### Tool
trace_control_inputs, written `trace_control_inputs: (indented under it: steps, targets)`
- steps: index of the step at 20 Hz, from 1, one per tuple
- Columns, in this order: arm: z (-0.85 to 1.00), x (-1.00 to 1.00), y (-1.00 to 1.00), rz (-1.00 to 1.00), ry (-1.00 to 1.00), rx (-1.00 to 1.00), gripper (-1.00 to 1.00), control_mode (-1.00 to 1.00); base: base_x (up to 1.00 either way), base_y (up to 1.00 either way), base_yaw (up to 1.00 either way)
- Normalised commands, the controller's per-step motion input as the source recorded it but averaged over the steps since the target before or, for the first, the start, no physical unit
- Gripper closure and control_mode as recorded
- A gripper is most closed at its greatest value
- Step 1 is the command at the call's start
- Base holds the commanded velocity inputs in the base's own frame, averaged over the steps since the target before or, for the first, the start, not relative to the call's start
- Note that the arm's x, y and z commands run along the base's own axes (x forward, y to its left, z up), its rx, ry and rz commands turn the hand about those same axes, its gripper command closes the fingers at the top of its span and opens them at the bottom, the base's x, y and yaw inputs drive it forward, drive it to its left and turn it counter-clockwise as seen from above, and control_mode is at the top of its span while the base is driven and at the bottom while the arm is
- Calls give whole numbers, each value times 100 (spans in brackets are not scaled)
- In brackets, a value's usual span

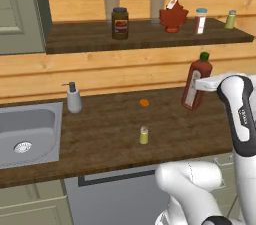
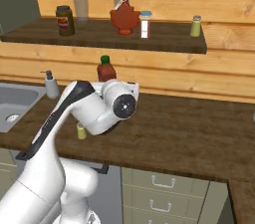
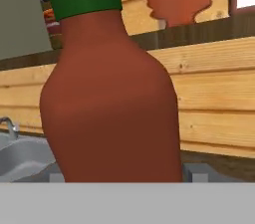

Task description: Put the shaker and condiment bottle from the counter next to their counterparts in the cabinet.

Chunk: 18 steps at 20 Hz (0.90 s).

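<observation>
The condiment bottle point(image 1: 195, 86), dark red with a green cap, stands slightly tilted at the back of the counter point(image 1: 110, 129). My gripper point(image 1: 199, 85) comes in from the right at its upper body. In the hand view the condiment bottle point(image 3: 109, 98) sits between my fingertips point(image 3: 199, 172), which press against its sides. The tiny yellowish-green shaker point(image 1: 144, 135) stands alone near the counter's front edge, left of my arm. Up on the cabinet shelf point(image 1: 150, 39) is the red maple-leaf bottle point(image 1: 173, 16).
The shelf also carries a brown jar point(image 1: 120, 23), a white blue-capped shaker point(image 1: 200, 21) and a small green shaker point(image 1: 230, 19). A steel sink point(image 1: 25, 134) and a soap dispenser point(image 1: 73, 98) are at the left. A small orange thing point(image 1: 144, 102) lies mid-counter.
</observation>
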Motion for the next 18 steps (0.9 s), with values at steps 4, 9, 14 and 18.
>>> trace_control_inputs:
  steps: [4,9,14,18]
  targets:
    - [89,-46,-28,-22,0,8,100,-100,0,0,0]
    - [100,-57,-24,-20,0,9,100,-100,0,0,0]
    - [100,-91,-14,-12,0,15,100,-100,0,0,0]
    - [100,-91,6,-9,0,9,100,-100,0,0,0]
